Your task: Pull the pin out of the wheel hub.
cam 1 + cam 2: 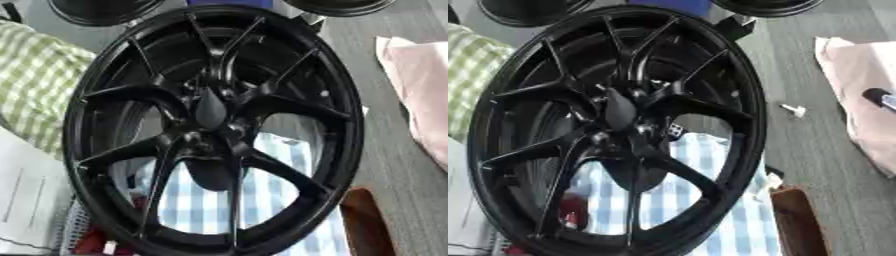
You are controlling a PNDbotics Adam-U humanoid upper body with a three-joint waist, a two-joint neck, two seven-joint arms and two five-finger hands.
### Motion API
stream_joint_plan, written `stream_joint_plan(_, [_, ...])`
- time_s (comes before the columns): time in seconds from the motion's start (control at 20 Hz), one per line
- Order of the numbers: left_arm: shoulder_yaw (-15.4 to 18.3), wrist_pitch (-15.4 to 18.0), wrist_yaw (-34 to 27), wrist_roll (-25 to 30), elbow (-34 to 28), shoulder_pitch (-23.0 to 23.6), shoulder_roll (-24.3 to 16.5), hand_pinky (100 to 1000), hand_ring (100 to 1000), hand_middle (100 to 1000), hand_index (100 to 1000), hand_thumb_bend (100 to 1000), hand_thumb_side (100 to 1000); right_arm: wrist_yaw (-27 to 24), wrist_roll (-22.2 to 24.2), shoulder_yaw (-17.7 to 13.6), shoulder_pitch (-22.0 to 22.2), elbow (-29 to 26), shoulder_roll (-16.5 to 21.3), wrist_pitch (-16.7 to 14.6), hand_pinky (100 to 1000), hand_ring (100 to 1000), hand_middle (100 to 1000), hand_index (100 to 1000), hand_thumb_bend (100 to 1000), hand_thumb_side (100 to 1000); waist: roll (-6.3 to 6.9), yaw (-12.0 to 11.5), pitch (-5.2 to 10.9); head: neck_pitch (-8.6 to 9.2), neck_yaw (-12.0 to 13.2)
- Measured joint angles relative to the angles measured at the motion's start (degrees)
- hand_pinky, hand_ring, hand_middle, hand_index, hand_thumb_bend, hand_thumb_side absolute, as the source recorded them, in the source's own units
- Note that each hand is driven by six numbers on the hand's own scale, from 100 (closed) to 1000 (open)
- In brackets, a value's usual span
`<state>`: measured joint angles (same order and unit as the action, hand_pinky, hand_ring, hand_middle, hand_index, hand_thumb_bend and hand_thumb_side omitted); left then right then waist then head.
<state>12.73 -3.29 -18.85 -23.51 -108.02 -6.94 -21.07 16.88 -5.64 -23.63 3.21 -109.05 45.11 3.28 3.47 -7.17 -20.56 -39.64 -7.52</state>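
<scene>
A large black wheel [96, 165] with forked spokes lies roughly flat and fills both views. Its hub [210, 111] sits at the centre, with a dark oval shape over it; I cannot make out a pin there. In the right eye view a small white pin-shaped thing [795, 109] lies on the grey floor to the right of the rim. Of my hands, only the tip of the right one shows, at the right edge of the right eye view.
A blue-and-white checked cloth [271, 200] shows through the lower spokes. A green checked cloth [35, 80] lies at the left and a pink cloth [859, 75] at the right, with the dark tip of my right hand above it. A brown block [796, 220] stands at the lower right. Other black rims [101, 10] are at the top.
</scene>
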Motion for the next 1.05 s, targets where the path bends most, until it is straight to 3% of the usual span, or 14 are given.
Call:
stream_joint_plan(0.15, [0.0, 0.0, 0.0, 0.0, 0.0, -0.1, 0.0, 676, 619, 625, 710, 573, 633, -2.5, -2.7, 0.3, -1.2, -1.4, -0.5, 0.6, 858, 762, 748, 825, 556, 220, 0.00, -0.4, 0.00, 0.00, 0.0])
stream_joint_plan(0.5, [-0.2, -0.2, 0.0, 0.3, -0.1, -0.2, 0.4, 676, 619, 625, 710, 573, 633, -9.2, -8.4, 4.4, -5.9, -4.1, -0.7, -0.2, 845, 717, 682, 772, 581, 174, -0.02, -1.2, 0.00, 0.01, -0.2])
stream_joint_plan(0.8, [-0.6, -0.3, 0.0, 0.7, -0.2, -0.7, 0.5, 676, 619, 626, 710, 574, 633, -14.7, -9.1, 7.6, -12.3, -4.2, -3.8, -0.8, 834, 698, 663, 759, 593, 148, -0.03, -1.7, 0.00, 0.42, -0.2])
stream_joint_plan(1.05, [-0.9, -0.4, 0.2, 0.9, -0.3, -1.1, 0.5, 676, 618, 626, 710, 574, 633, -19.1, -8.2, 9.0, -15.0, -4.3, -6.2, -1.0, 833, 686, 651, 750, 591, 143, -0.13, -1.8, 0.00, 0.49, -0.2])
